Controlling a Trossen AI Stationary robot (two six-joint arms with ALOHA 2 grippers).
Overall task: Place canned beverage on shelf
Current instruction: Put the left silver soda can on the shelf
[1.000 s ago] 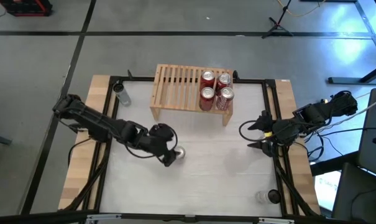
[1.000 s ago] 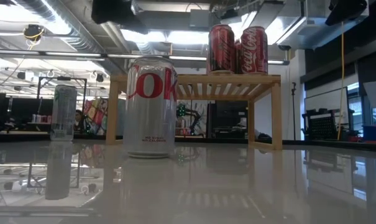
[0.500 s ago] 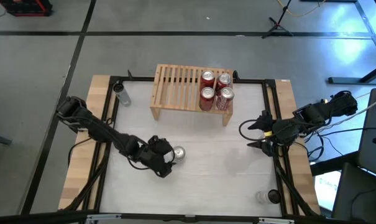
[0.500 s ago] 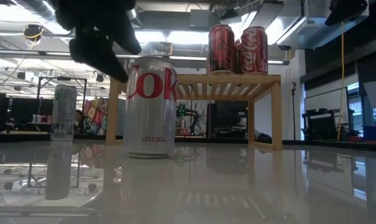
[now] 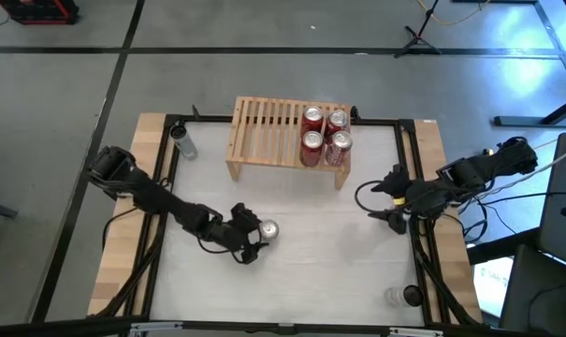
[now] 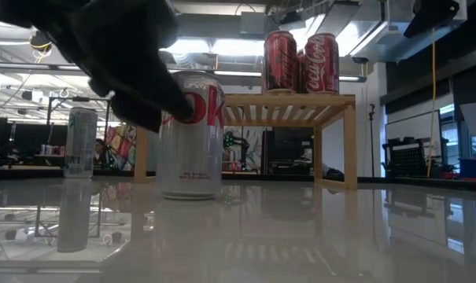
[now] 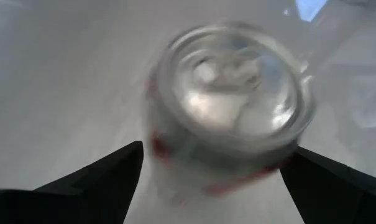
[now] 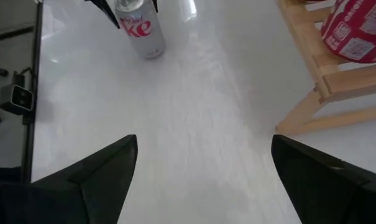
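Jaws of the left gripper (image 7: 215, 180) stand spread wide, one dark finger (image 7: 91, 180) on each side of the upright Diet Coke can (image 5: 269, 229), which sits between them unclamped on the white surface (image 5: 329, 271). In the low view the gripper darkens the can's upper left side. Beyond the can, the light-wood shelf (image 5: 264, 131) stands at the surface's far edge, four red Coca-Cola cans (image 5: 324, 137) grouped on its right end. A slim silver can (image 5: 181, 140) stands left of the shelf. Well apart at the right edge, the right gripper (image 5: 387, 200) waits, jaws spread and empty.
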